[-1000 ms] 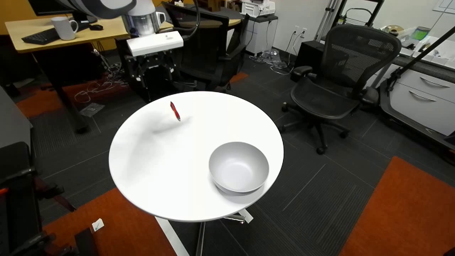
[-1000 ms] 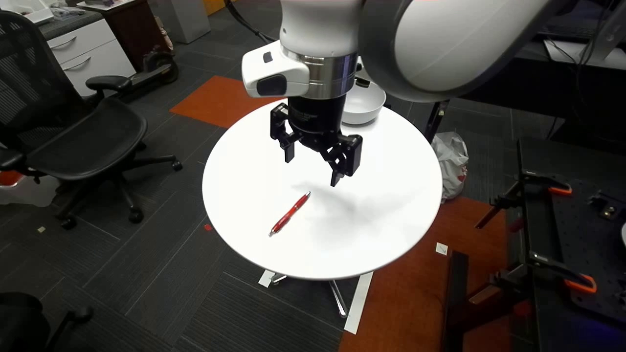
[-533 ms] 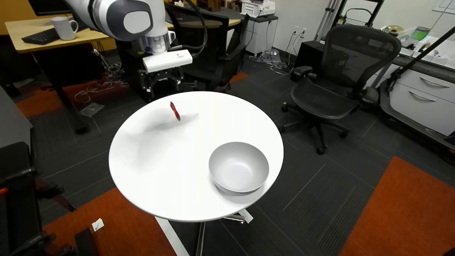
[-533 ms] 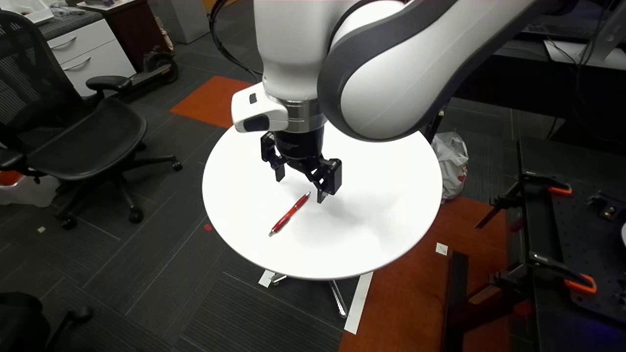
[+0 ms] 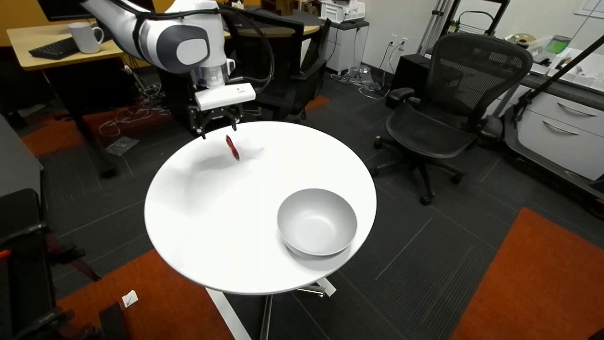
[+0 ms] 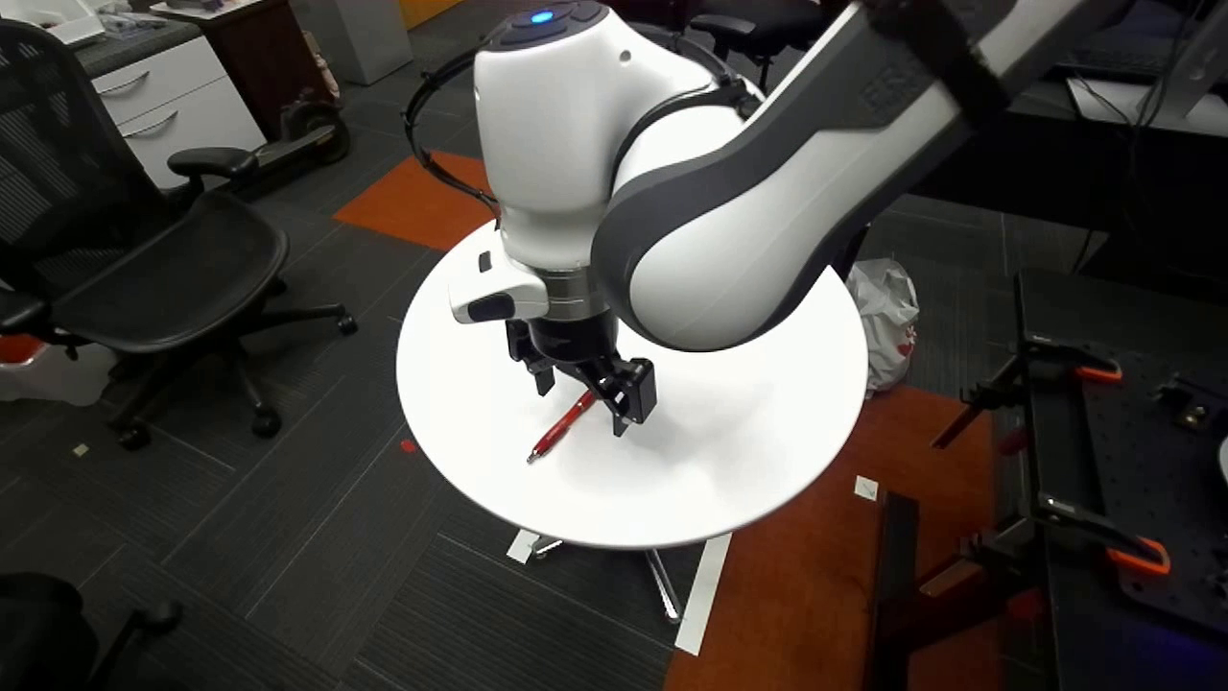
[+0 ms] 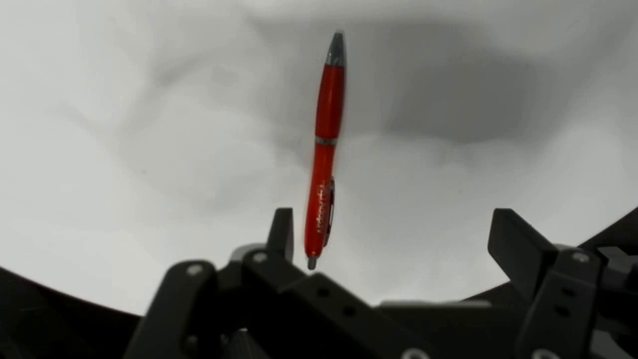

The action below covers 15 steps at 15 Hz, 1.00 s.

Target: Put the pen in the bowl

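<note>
The red pen with silver ends lies on the white table in both exterior views [image 5: 232, 148] [image 6: 561, 428]. In the wrist view the pen [image 7: 326, 124] runs nearly lengthwise, its clip end between the fingers and much closer to the left finger. My gripper [image 7: 394, 214] is open and empty above the table. In both exterior views the gripper [image 5: 219, 132] [image 6: 582, 408] hovers by the pen, covering the pen's far end in one of them. The light grey bowl [image 5: 317, 226] stands upright and empty near the table's edge, away from the gripper; elsewhere the arm hides it.
The round white table [image 5: 212, 236] has its edge close to the gripper and pen. A black office chair [image 5: 453, 94] stands beyond the table. A desk with a white mug [image 5: 86, 38] is behind the arm. A black cart with orange-tipped clamps [image 6: 1103, 432] stands nearby.
My gripper has come down toward the table and moved closer to the pen, staying open. The bowl has become hidden behind the arm in an exterior view. Pen and bowl have not moved.
</note>
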Each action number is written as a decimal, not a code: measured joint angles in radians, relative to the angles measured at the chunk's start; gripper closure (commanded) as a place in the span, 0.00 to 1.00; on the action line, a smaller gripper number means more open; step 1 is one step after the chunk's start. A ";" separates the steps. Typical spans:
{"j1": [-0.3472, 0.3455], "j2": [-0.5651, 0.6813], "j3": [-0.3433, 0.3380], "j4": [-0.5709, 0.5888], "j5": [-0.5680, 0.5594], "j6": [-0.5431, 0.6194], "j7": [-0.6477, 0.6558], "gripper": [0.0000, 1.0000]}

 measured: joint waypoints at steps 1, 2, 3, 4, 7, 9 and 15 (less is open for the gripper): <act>0.000 0.012 0.000 0.010 -0.006 0.000 0.010 0.00; 0.000 0.024 -0.001 0.021 -0.012 0.000 0.023 0.00; 0.000 0.034 -0.003 0.031 -0.016 0.000 0.037 0.00; -0.001 0.045 -0.004 0.042 -0.019 0.000 0.047 0.00; -0.004 0.070 -0.010 0.072 -0.020 0.000 0.063 0.00; -0.008 0.085 -0.013 0.090 -0.020 -0.001 0.065 0.00; -0.016 0.121 -0.014 0.133 -0.020 -0.004 0.065 0.00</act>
